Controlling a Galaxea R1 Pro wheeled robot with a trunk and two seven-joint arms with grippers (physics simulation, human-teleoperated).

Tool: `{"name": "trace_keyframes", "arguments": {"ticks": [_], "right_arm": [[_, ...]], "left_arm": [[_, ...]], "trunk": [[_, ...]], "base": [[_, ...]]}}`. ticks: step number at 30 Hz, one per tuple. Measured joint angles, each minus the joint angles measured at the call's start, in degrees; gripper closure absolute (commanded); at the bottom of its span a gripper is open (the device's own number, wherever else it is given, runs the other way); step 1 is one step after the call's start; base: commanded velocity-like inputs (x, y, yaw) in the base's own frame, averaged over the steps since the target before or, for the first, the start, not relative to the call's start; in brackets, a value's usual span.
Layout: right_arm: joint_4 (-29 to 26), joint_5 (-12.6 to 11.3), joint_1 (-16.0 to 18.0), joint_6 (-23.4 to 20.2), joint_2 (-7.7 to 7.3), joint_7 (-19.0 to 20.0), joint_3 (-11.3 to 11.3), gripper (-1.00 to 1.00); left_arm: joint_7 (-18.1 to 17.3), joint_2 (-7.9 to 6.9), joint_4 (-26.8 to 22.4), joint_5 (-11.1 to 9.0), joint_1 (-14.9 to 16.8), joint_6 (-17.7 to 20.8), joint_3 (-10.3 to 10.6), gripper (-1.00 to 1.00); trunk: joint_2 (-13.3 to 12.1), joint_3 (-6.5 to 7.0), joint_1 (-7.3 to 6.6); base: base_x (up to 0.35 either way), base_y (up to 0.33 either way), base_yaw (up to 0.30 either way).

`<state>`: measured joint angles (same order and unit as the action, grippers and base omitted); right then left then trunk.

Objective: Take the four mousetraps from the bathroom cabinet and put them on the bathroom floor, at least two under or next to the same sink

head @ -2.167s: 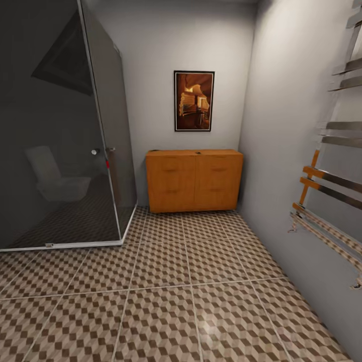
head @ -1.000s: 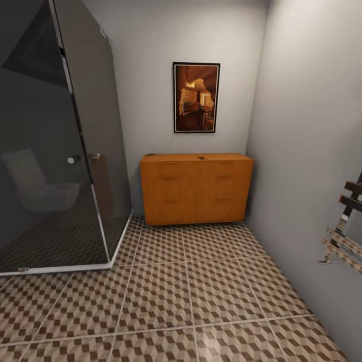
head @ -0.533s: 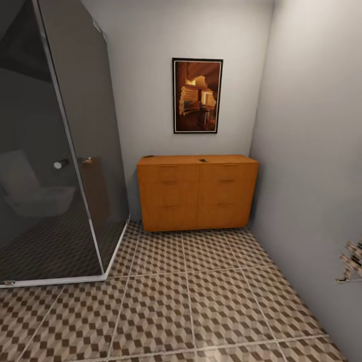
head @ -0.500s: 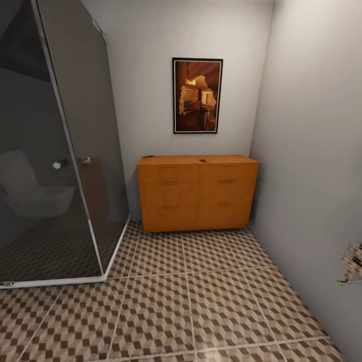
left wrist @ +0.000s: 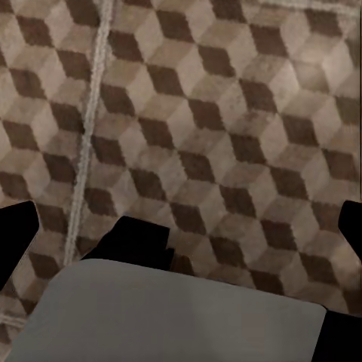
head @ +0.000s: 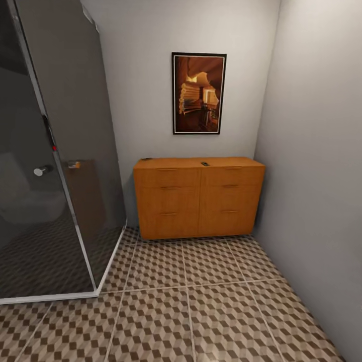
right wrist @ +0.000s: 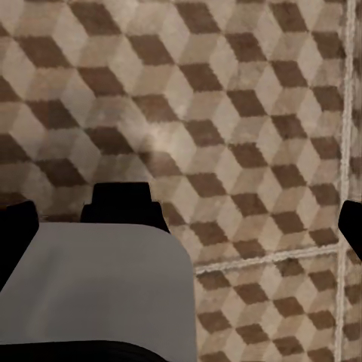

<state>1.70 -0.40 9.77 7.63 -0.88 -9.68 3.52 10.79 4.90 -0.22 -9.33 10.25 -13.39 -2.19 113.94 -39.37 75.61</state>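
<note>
- You are facing a narrow bathroom corner with pale grey walls; the bathroom floor of large square tiles printed with brown, beige and white cubes (head: 201,311) runs from your base up to the far wall.
- On your left stands a tall dark smoked-glass shower enclosure with a chrome frame (head: 55,151), a small round chrome knob on its door.
- Against the far wall sits the low, wide orange-brown wooden cabinet with drawer fronts and thin bar handles (head: 198,201), all its drawers closed, its right end near the side wall.
- Above the cabinet hangs a black-framed picture in warm orange and brown tones (head: 198,93).
- On the cabinet top lie two tiny dark items, one at the left back corner (head: 146,159) and one near the middle (head: 205,163); they are too small for you to identify as mousetraps.
- Both wrist views look down at the cube tiles; dark finger tips show at the edges, so the left pincer and the right pincer alike are open.
</note>
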Motion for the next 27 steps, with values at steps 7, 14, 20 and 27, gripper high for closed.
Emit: {"name": "trace_keyframes", "arguments": {"ticks": [7, 14, 20, 27], "right_arm": [[0.0, 0.0, 0.0, 0.0, 0.0, 0.0, 0.0, -1.0], [0.0, 0.0, 0.0, 0.1, -0.01, 0.0, 0.0, -1.0], [0.0, 0.0, 0.0, 0.1, -0.01, 0.0, 0.0, -1.0], [0.0, 0.1, 0.0, 0.1, 0.02, 0.0, 0.0, -1.0]], "left_arm": [[0.0, 0.0, 0.0, 0.0, 0.0, 0.0, 0.0, -1.0], [0.0, 0.0, 0.0, 0.0, 0.0, 0.0, 0.0, -1.0], [0.0, 0.0, 0.0, 0.0, 0.0, 0.0, 0.0, -1.0], [0.0, 0.0, 0.0, 0.0, 0.0, 0.0, 0.0, -1.0]], "trunk": [[0.0, 0.0, 0.0], [0.0, 0.0, 0.0], [0.0, 0.0, 0.0], [0.0, 0.0, 0.0]], "base": [[0.323, 0.0, 0.0], [0.323, 0.0, 0.0], [0.323, 0.0, 0.0], [0.323, 0.0, 0.0]]}}
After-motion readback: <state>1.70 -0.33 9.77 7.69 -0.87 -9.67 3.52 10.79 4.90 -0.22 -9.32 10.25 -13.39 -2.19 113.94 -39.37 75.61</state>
